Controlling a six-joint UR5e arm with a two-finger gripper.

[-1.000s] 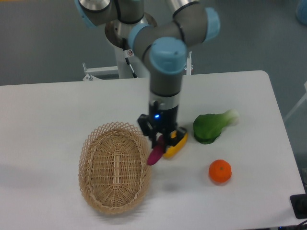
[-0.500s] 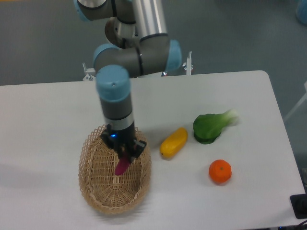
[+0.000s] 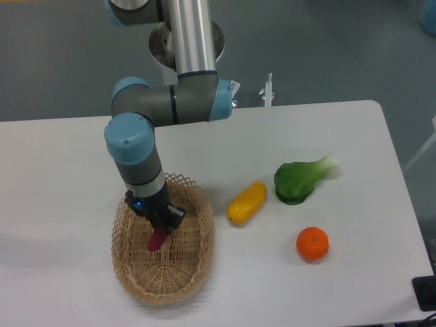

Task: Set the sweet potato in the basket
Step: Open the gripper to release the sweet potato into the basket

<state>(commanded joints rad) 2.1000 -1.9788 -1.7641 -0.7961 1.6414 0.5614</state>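
The oval tan wicker basket (image 3: 187, 272) sits at the front left of the white table. My gripper (image 3: 158, 225) hangs over the basket's inside, pointing down, and is shut on the small magenta sweet potato (image 3: 157, 239). The sweet potato hangs tilted from the fingers, its lower end inside the basket rim, just above or at the woven floor; I cannot tell whether it touches. The arm's blue-capped wrist hides the basket's far left rim.
A yellow oblong vegetable (image 3: 246, 202) lies just right of the basket. A green leafy vegetable (image 3: 303, 179) lies further right, and a round orange fruit (image 3: 313, 244) sits in front of it. The arm's base stands behind the table.
My gripper has carried the sweet potato left from beside the yellow vegetable to over the basket, then further left and lower inside the rim. The other items have not moved.
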